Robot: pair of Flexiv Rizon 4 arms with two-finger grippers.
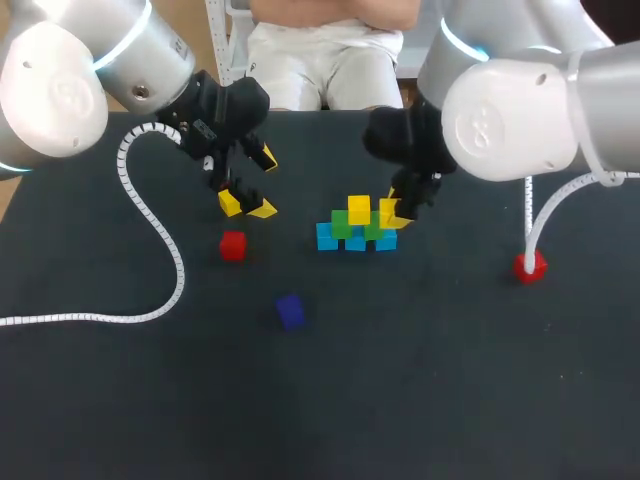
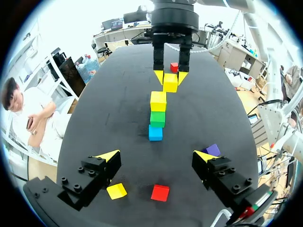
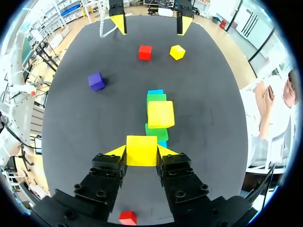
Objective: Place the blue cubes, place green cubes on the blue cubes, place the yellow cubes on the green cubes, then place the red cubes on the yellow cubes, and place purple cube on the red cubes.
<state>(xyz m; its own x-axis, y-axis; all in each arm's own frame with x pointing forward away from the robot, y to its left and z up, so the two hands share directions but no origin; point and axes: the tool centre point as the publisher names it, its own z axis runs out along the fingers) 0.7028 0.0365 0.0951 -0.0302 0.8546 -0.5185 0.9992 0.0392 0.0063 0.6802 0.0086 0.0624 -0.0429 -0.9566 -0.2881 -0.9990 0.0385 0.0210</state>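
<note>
A row of blue cubes (image 1: 355,241) lies mid-table with two green cubes (image 1: 341,223) on top. One yellow cube (image 1: 358,209) rests on the green ones. My right gripper (image 1: 395,212) is shut on a second yellow cube (image 3: 142,150), held just beside the placed one and over the right-hand green cube (image 3: 156,132). My left gripper (image 1: 265,183) hangs open left of the stack, above a loose yellow cube (image 2: 116,190). A red cube (image 1: 232,245) and the purple cube (image 1: 290,310) lie in front of it. Another red cube (image 1: 530,265) sits far right.
A white ribbed cable (image 1: 150,220) from the left arm loops across the table's left part. A second white cable (image 1: 535,215) hangs from the right arm down near the far-right red cube.
</note>
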